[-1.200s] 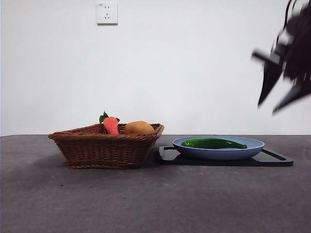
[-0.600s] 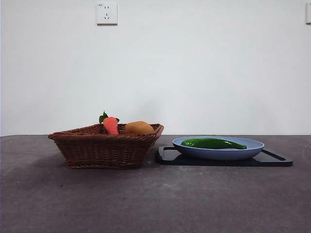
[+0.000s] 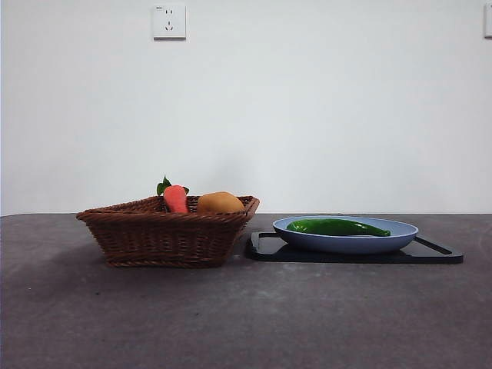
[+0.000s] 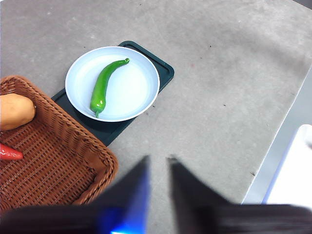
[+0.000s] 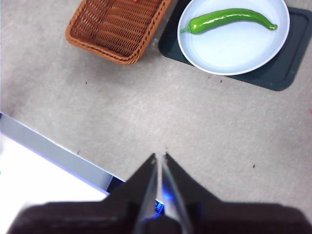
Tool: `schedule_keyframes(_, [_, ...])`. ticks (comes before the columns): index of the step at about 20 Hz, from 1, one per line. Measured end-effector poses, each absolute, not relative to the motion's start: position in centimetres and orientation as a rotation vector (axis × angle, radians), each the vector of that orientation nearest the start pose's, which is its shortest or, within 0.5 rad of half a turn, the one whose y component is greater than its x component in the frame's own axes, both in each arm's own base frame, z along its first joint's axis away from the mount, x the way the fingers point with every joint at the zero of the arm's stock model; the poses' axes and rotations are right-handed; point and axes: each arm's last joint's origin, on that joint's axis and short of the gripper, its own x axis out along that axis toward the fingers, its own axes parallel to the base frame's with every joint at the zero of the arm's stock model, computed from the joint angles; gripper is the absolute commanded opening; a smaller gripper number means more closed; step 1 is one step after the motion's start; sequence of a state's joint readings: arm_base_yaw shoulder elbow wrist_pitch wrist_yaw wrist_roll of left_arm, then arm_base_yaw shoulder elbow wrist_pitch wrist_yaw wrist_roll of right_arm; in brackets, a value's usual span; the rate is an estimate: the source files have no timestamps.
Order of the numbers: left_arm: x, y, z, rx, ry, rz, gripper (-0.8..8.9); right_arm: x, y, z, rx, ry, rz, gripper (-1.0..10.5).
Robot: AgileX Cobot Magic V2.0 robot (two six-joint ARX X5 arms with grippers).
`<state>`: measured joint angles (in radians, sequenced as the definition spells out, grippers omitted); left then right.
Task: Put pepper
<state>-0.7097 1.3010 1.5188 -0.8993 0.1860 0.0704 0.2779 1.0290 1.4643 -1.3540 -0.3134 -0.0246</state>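
Observation:
The long glossy green pepper lies in a pale blue plate on a black tray, right of the wicker basket. It also shows in the left wrist view and the right wrist view. My left gripper is high above the table near the basket's corner, empty, its jaws nearly together. My right gripper is high above bare table, well away from the plate, shut and empty. Neither arm shows in the front view.
The basket holds a red-orange carrot with green leaves and a rounded yellow-orange item. The table's edge and a white surface show in both wrist views. A wall socket is on the wall behind.
The dark arm at the upper right of the front view one second ago has left the picture. The pepper, plate and basket have not moved.

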Motion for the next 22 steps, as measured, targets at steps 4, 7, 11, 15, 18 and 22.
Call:
schedule_keyframes(4, [18.6, -16.7, 40.9, 0.247, 0.654, -0.884, 0.08, 13.1, 4.7, 41.2, -0.004, 0.925, 0.559, 0.1])
schedule_keyframes(7, [18.7, -16.8, 41.0, 0.243, 0.638, -0.885, 0.08, 13.1, 4.7, 41.2, -0.004, 0.925, 0.558, 0.1])
schedule_keyframes(11, [18.9, -16.9, 41.2, 0.234, 0.604, -0.887, 0.08, 13.1, 4.7, 41.2, -0.003, 0.925, 0.558, 0.1])
schedule_keyframes(15, [19.1, -17.1, 41.6, 0.222, 0.555, -0.887, 0.08, 13.1, 4.7, 41.2, -0.001, 0.926, 0.556, 0.1])
schedule_keyframes(18, [19.8, -16.4, 42.2, 0.219, 0.488, -0.840, 0.08, 13.1, 4.7, 41.2, -0.001, 0.926, 0.556, 0.1])
schedule_keyframes(22, [20.1, -12.1, 45.4, 0.159, 0.234, -0.693, 0.08, 13.1, 4.7, 41.2, -0.001, 0.926, 0.556, 0.1])
